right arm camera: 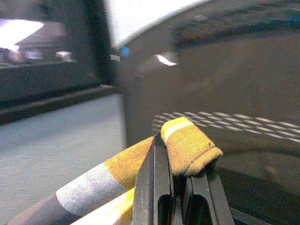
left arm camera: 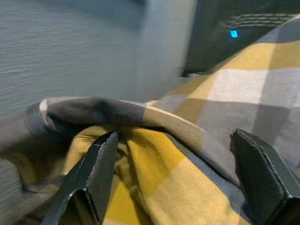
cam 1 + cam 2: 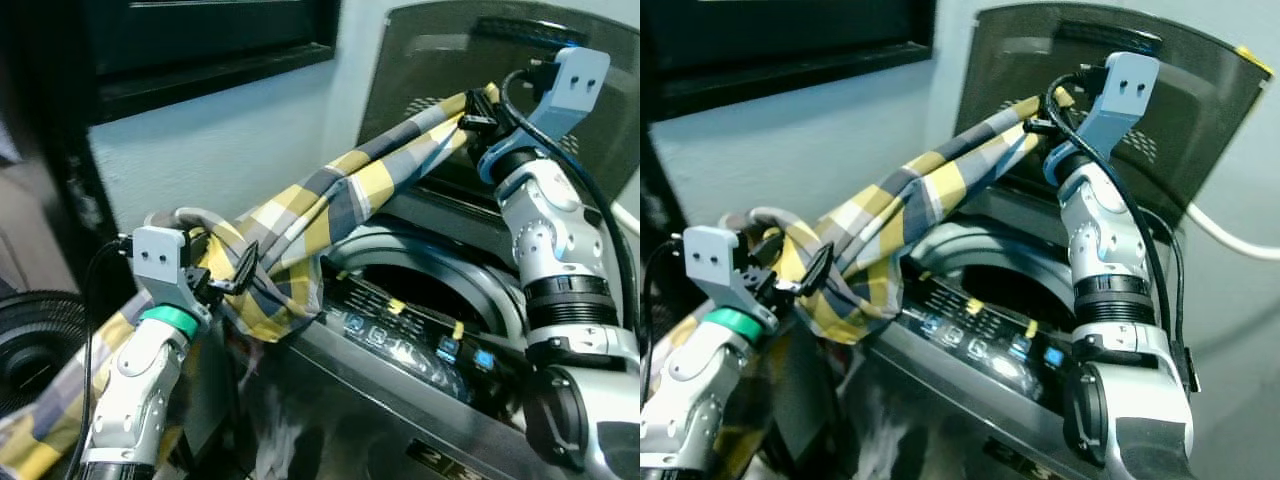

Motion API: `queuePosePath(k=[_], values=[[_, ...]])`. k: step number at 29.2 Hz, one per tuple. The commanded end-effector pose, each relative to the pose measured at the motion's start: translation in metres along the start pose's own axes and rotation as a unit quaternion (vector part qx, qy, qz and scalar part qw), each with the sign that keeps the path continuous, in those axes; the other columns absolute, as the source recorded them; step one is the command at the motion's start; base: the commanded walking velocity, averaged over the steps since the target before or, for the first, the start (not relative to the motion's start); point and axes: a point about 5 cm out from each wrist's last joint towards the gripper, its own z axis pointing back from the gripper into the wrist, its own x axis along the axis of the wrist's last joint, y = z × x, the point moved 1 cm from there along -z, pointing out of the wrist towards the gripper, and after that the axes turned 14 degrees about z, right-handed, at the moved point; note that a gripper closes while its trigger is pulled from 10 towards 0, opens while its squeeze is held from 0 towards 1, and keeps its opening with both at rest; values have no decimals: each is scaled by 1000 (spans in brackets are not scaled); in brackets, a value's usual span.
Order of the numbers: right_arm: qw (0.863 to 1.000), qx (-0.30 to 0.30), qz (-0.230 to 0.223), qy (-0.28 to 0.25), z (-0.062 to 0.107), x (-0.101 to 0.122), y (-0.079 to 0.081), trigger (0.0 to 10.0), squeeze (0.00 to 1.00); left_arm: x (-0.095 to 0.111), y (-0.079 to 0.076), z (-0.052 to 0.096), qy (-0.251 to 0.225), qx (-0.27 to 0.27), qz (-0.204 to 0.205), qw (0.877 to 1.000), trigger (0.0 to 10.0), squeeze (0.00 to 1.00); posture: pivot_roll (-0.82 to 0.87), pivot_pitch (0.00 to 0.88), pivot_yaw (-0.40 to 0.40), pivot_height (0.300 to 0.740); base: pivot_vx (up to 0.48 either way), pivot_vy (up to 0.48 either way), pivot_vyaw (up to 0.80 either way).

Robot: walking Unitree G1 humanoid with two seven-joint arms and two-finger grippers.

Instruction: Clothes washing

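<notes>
While the right gripper [image 1: 180, 154] pinches one end of the yellow, grey and white checked cloth [image 3: 330, 200], it stretches up high.
Its other end drapes between the left gripper's [image 2: 180, 178] spread fingers, beside the dark open-lidded washing machine [image 3: 420, 330].

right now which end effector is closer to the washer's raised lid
Right. The right end effector is raised just in front of the dark tinted washing machine lid, clamping the yellow-grey checked cloth. The left end effector sits low beside the washer, open around the cloth.
</notes>
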Motion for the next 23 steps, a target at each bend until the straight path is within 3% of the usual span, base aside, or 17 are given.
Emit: queuePosePath(k=[1, 16, 22, 23], values=[[999, -15, 6, -27, -2, 14, -7, 10000, 0, -7, 3, 3, 14, 9, -1, 1000, 10000, 0, -14, 8, -20, 740, 0, 0, -800], [999, -15, 7, -29, -2, 14, -8, 10000, 0, -7, 3, 3, 14, 9, -1, 1000, 10000, 0, -14, 8, -20, 740, 0, 0, -800], [999, 1, -5, -35, -1, 16, 2, 10000, 0, -4, -2, 0, 16, 1, 1, 1000, 10000, 0, -8, 4, -13, 740, 0, 0, -800], [999, 25, -15, -32, -1, 16, 8, 10000, 0, -5, -5, 1, 19, -7, 5, 1000, 10000, 0, -8, 4, -14, 740, 0, 0, -800]])
